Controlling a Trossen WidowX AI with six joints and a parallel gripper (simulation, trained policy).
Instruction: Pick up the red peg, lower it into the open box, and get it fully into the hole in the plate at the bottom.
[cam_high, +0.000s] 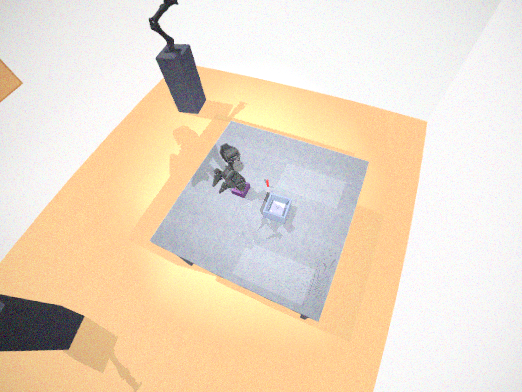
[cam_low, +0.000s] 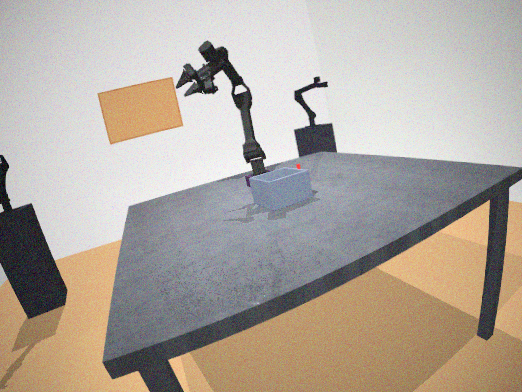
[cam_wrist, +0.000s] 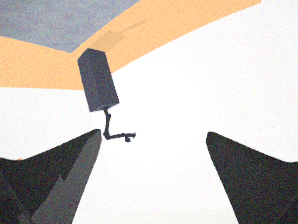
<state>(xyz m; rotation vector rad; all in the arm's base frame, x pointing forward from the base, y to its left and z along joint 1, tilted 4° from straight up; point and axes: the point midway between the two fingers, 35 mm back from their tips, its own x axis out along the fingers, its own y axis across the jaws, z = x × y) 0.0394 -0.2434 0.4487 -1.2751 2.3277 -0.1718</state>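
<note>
The red peg (cam_high: 267, 183) (cam_low: 298, 166) lies on the grey table (cam_high: 210, 235) (cam_low: 250, 260), just behind the far side of the open pale-blue box (cam_high: 274, 216) (cam_low: 280, 192). The box's inside shows pale in the top view; I cannot make out the hole. My gripper (cam_low: 181, 88) (cam_wrist: 155, 136) is open and empty. It is raised high above the table on the upright arm and points away from the box. The wrist view shows only part of the table top, the floor, the wall and a far pedestal between the fingers, not the peg or the box.
The arm's purple base (cam_high: 241, 190) stands right beside the box. Dark pedestals with other arms stand off the table (cam_high: 182, 80) (cam_low: 315, 140) (cam_low: 27, 260) (cam_wrist: 100, 82). An orange panel (cam_low: 140, 109) hangs on the wall.
</note>
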